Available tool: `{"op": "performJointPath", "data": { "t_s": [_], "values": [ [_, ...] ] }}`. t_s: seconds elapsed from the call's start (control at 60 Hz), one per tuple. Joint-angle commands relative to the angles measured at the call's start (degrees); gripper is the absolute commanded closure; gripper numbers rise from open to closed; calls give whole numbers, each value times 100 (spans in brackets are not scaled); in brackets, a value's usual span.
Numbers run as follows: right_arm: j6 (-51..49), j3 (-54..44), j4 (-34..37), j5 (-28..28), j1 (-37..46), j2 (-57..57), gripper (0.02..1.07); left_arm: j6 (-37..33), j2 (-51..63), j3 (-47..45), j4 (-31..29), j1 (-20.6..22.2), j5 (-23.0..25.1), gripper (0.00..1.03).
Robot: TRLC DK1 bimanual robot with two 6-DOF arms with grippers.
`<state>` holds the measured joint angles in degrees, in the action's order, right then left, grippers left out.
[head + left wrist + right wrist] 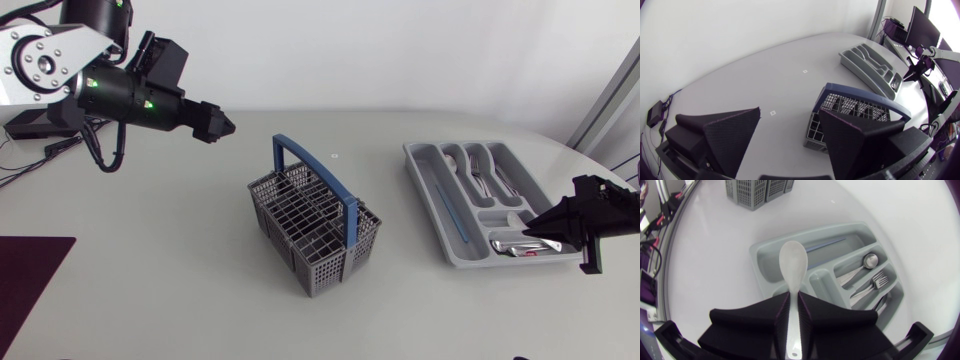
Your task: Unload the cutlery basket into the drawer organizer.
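The grey cutlery basket [315,228] with a blue handle [300,160] stands mid-table. To its right lies the grey drawer organizer [432,205]; it holds metal spoons and forks [482,175] and a blue stick [452,208]. My right gripper [793,305] is shut on a white plastic spoon [792,262], bowl forward, over the organizer's [760,255] near end. In the head view that gripper [547,228] hovers by the organizer's front right corner. My left gripper [218,124] hangs high at the back left, away from the basket [855,107], open [790,135] with nothing between its fingers.
A dark mat [25,280] lies at the table's front left corner. Bare tabletop stretches between the basket and the organizer, and in front of both. Small white marks [804,71] dot the table behind the basket.
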<state>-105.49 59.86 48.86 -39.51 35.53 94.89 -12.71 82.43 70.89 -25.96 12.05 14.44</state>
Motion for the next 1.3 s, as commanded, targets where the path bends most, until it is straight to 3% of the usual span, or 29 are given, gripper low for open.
{"op": "performJointPath", "data": {
  "t_s": [0.0, 0.167, 0.517, 0.6, 0.783, 0.833, 1.0, 1.283],
  "values": [
    [-903, 79, 80, 242, 86, 232, 101, -126, -122, -216, 135, -28, -29, 5],
    [-1421, -246, -711, 804, 86, 302, 101, -126, -105, -383, 293, -28, -20, 5],
    [-1606, -1046, -2249, 1235, -257, 240, 100, -126, 1, -533, 504, -28, -20, 5],
    [-1588, -1187, -2539, 1235, -310, 223, 92, -126, 36, -559, 548, -28, -20, 5],
    [-1571, -1415, -3155, 1226, -310, 240, 59, -135, 80, -621, 662, -10, -20, 5],
    [-1518, -1442, -3234, 1208, -310, 223, 54, -135, 106, -621, 688, -10, -20, 5],
    [-947, -1415, -3181, 1041, -310, -252, 30, -170, 256, -664, 838, -1, -20, 5],
    [-235, -1345, -1546, 347, -538, -1834, 30, -390, 458, -726, 961, -63, -20, 5]
  ]
}}
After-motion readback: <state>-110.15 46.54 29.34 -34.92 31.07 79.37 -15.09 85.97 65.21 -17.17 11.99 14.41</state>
